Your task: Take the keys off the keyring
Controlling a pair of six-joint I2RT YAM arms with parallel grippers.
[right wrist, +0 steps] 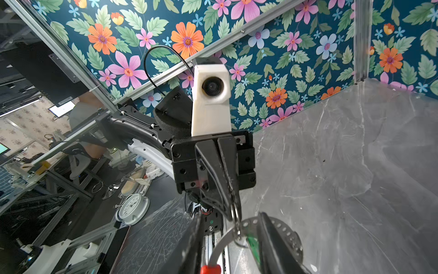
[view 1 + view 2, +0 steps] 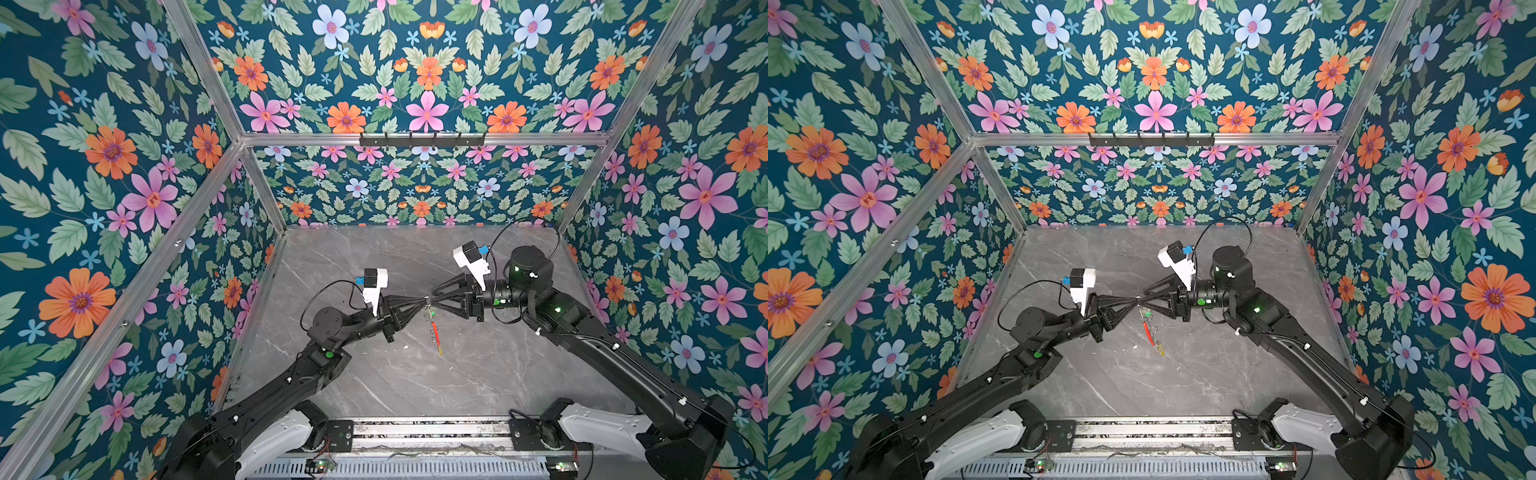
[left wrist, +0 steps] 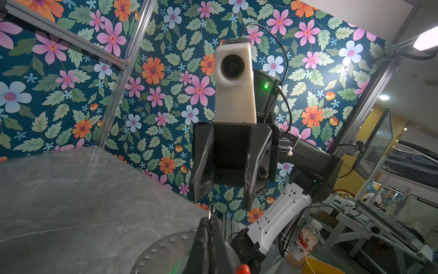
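Just below the centre of both top views, above the grey marble table (image 2: 498,374), your two arms meet tip to tip. The left pincer (image 1: 231,211) is clamped tight on a small silver split ring (image 1: 235,214), and the keyring (image 2: 434,328) hangs from that pinch, clear of the table as far as I can judge. You see the hoop almost edge-on. Its long axis runs from the pinch toward the lower edge of the frame, leaning slightly right, with the red arc about halfway along. The green-tagged key (image 2: 1144,314) sits just under the pinch. The yellow-tagged key (image 2: 1160,351) dangles at the far low end, well apart from both pincers. The metal blades are too small to make out from above. The right pincer (image 3: 225,199) has its jaws apart and grips nothing. Its own wrist view shows its fingers on either side of the hoop's rim, with the green tag beside one of them. So the green-tagged key is the one within your reach, and the right arm is the free one. I judge your next move turns on closing the right pincer on the keyring at the pinch, so the left can let go and regrip. The risk is opening the left before the right has hold.
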